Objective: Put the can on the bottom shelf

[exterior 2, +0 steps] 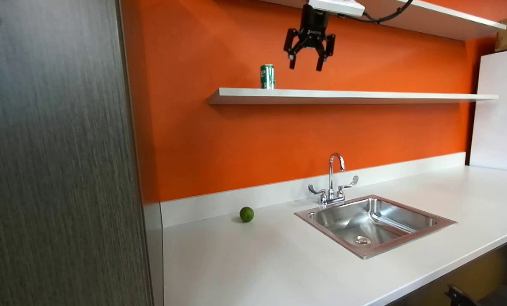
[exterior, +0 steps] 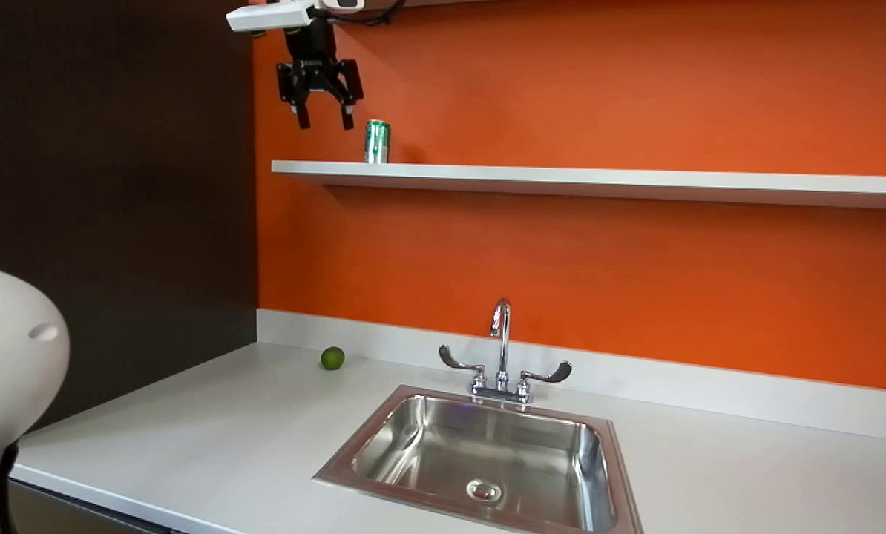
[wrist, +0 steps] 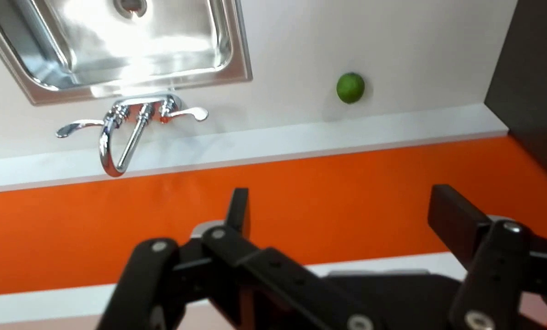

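Observation:
The green can (exterior: pixel 377 141) with the silvery top stands upright on the bottom shelf (exterior: pixel 599 176), near the shelf's end. In both exterior views the can (exterior 2: pixel 267 76) rests on this white plank (exterior 2: pixel 364 97). My gripper (exterior: pixel 326 119) points down with its fingers spread and nothing between them. It also shows in an exterior view (exterior 2: pixel 305 65), above the shelf's level and apart from the can. In the wrist view the open fingers (wrist: pixel 340 201) have orange wall behind them. The shelf (wrist: pixel 49 302) shows there behind the gripper; the can does not show.
A small green ball (exterior 2: pixel 246 214) lies on the white countertop (exterior: pixel 213 445). A steel sink (exterior: pixel 398 408) with a faucet (exterior: pixel 504 334) is below the shelf. An upper shelf (exterior 2: pixel 449 25) is overhead. A dark panel (exterior: pixel 116 185) stands beside the shelf's end.

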`<state>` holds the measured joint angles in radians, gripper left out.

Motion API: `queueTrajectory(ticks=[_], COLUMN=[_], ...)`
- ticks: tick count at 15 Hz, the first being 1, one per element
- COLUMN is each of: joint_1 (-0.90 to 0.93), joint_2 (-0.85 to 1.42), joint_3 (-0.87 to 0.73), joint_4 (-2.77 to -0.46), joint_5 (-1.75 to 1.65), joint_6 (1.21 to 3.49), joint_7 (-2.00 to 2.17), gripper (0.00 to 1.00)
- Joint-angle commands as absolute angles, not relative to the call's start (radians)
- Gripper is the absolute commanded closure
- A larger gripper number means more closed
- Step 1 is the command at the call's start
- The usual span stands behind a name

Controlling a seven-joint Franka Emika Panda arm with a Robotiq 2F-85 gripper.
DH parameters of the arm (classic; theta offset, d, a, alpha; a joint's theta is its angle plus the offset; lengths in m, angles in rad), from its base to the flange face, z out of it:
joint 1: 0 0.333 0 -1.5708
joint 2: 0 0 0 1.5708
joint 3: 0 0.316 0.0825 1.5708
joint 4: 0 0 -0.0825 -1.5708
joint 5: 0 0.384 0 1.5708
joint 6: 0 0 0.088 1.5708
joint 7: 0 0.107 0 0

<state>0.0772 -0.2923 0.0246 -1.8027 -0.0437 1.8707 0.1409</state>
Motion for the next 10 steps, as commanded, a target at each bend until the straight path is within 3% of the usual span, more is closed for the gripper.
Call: queueTrajectory(ticks=[1, 10], joint_1=[0.056, 0.044], joint_2=[-0.440, -0.536], joint_3=[0.009, -0.035], joint_4=[-2.055, -2.436], joint_5=[-0.028, -0.017], joint_6=[1.888, 1.964], joint_7=[0.056, 0.019], gripper=[0.00, 0.00])
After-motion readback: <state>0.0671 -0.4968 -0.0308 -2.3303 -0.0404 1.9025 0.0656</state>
